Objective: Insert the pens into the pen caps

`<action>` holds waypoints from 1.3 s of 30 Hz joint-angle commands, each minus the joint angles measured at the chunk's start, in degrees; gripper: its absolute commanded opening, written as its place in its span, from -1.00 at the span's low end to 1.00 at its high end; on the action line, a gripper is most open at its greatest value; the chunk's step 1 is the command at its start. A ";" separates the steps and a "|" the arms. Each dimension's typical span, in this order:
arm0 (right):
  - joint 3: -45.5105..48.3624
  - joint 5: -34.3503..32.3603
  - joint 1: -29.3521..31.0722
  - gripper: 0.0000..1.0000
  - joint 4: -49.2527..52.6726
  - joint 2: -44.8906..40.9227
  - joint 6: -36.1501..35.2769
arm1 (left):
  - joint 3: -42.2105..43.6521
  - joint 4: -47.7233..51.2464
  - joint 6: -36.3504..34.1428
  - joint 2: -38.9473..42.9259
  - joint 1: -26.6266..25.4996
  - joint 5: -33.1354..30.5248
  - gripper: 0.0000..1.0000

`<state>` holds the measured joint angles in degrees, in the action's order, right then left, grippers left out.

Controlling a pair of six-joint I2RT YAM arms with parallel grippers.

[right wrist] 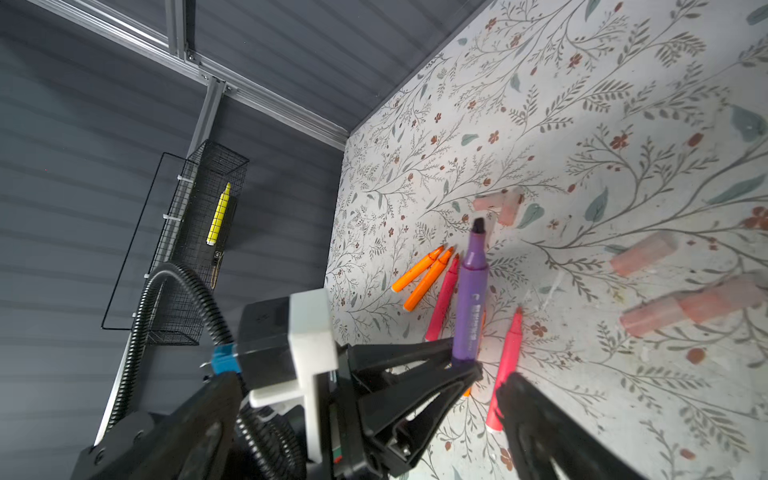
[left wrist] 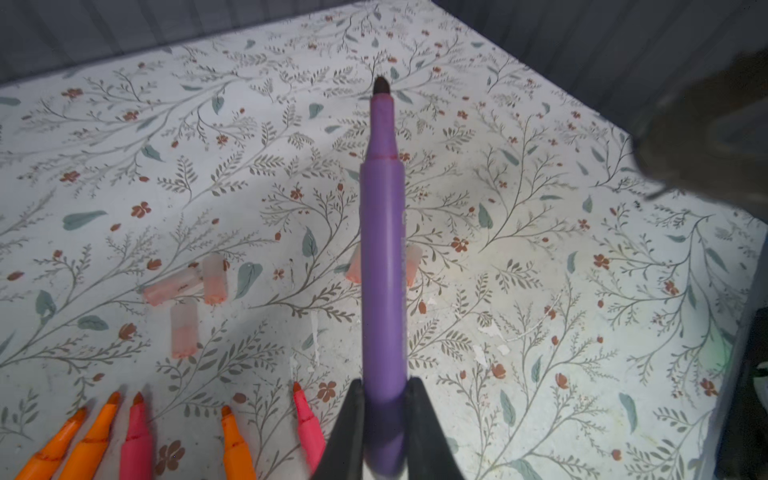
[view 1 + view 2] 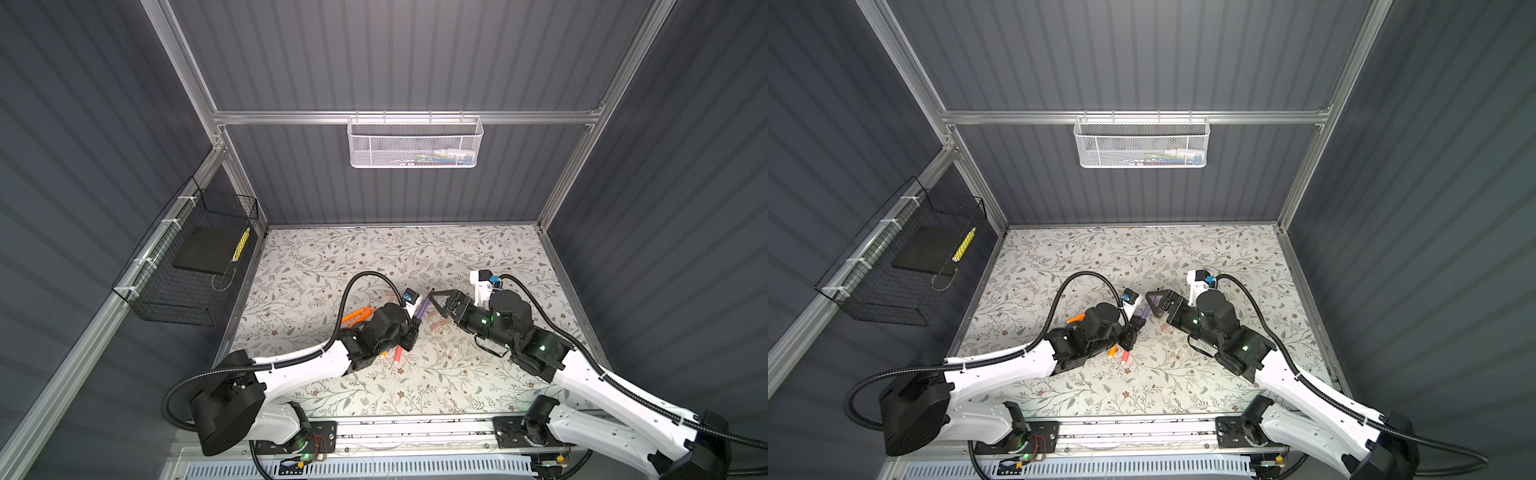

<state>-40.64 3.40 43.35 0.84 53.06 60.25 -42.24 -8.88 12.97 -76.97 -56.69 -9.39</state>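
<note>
Left tool point(image 2: 384, 395): clenched on the purple pen's point(image 2: 382, 249) rear, tip left free and aimed at 1 o'clock, ready for capping.
Right tool point(image 3: 435, 306): spread wide, apparently empty, just beside that tip.
Pen caps point(image 2: 183, 328): loose, some at the left tool's 3 o'clock.
Table point(image 3: 374, 257): floral sheet, with grey ribbed walls point(image 3: 395, 54) around it.

We'd call this a robot lab test cell. Grey ribbed panels point(image 3: 395, 54) on an aluminium frame point(image 3: 291, 117) box in our floral tabletop point(image 3: 311, 257), with a white mesh basket point(image 3: 413, 145) hung up back
</note>
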 commanded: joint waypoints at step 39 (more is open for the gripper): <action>9.38 -4.50 -0.64 0.03 -20.18 6.05 -7.28 | 2.06 -7.95 -2.61 1.04 -0.11 12.21 -1.00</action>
<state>-29.78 0.45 42.44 -18.00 58.78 52.56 -39.90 -16.34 11.09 -76.62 -56.69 2.17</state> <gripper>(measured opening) 0.540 0.168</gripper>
